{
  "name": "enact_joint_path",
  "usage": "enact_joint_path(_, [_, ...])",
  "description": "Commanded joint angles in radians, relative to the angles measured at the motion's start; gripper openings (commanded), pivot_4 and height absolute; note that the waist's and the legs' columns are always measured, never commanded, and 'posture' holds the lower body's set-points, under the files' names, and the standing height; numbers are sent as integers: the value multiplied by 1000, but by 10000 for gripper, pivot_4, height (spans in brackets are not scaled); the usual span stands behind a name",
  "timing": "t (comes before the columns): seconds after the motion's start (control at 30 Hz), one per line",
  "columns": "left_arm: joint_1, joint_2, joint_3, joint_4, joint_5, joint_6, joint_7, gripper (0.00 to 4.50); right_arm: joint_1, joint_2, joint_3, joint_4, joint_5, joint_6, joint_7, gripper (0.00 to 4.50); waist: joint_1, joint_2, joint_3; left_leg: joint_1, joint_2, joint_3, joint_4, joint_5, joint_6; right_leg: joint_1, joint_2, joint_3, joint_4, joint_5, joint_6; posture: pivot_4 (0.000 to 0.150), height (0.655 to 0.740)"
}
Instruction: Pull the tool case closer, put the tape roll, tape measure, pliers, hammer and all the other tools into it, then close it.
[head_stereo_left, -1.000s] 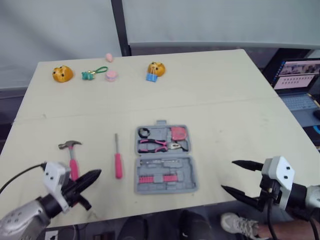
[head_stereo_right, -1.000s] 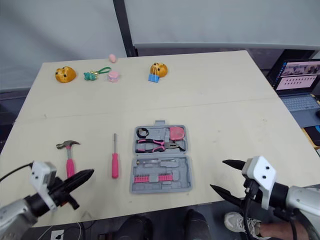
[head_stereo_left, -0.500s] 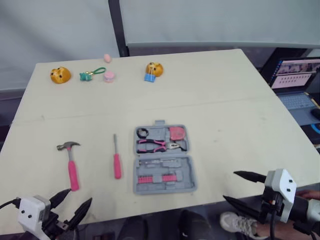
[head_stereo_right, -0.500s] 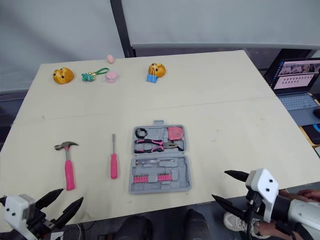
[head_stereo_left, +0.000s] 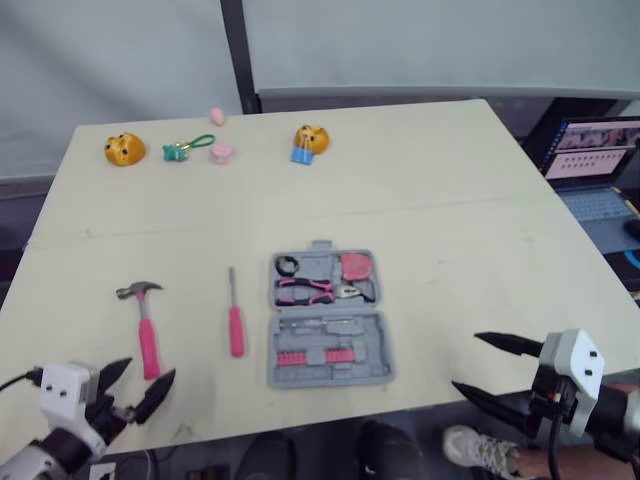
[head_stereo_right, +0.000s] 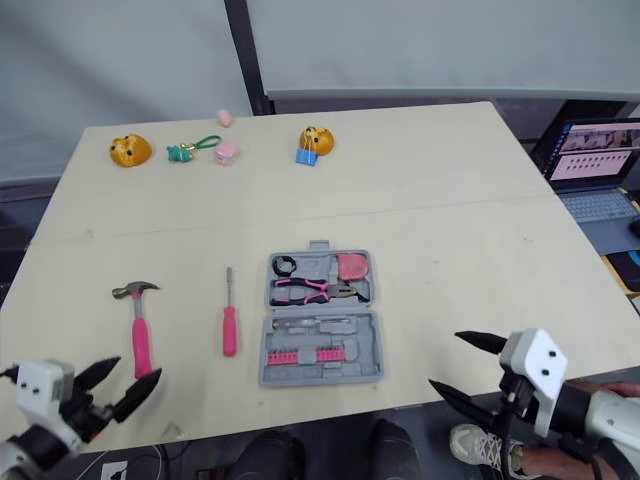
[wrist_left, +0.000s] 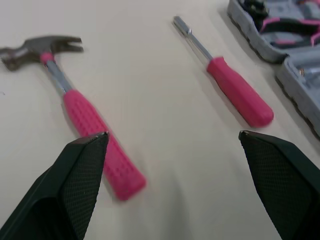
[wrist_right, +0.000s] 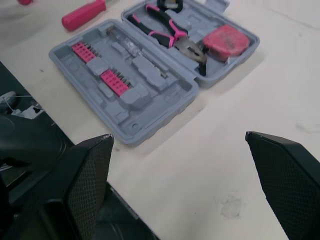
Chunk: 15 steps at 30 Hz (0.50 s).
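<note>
The tool case (head_stereo_left: 330, 320) lies open and flat in the lower centre of the frame, near the table (head_stereo_left: 450, 200) front edge, its 2 grey halves joined by a hinge across the middle. It looks like rigid moulded plastic, light but wide, so I would judge it slides more easily than it lifts. The outer rim of the nearer half is the place to hook or pinch it.

The hammer (head_stereo_left: 143, 320) lies at lower left, steel head away from the robot, pink ribbed handle pointing toward it. It is probably head-heavy. A hold on the handle close to the head should keep it from tipping.

The screwdriver (head_stereo_left: 235, 315) lies between hammer and case, stiff and slim, best taken at its pink handle.

In the case's farther half sit the pliers (head_stereo_left: 318, 291), the pink tape measure (head_stereo_left: 357, 267) and a small black tape roll (head_stereo_left: 288, 266). The nearer half holds pink bits (head_stereo_left: 315, 357).

The left gripper (wrist_left: 172, 134) hovers wide open at the butt of the hammer handle, holding nothing. The right gripper (head_stereo_left: 467, 361) hangs at lower right off the table edge, fingers also spread wide and empty.

No brand or label can be read on any tool. The laptop (head_stereo_left: 590, 165) at the right edge shows text too small to read.
</note>
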Motion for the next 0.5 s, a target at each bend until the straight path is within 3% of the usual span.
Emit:
enact_joint_path(0.03, [13,3,9,-34,-35,22,8,44755,-17,-18,-21,-16,24,9,9,45000,-4,0,0,0,0,0,0,0,0,0,0,0,2,0,0,1500,7400])
enact_joint_path(0.5, [83,-79,-109,-57,94,-134,36,44755,-67,-72,-33,76,15,24,68,45000,2,-1,-1,0,0,1,0,0,0,0,1,-1,0,0,0,1500,7400])
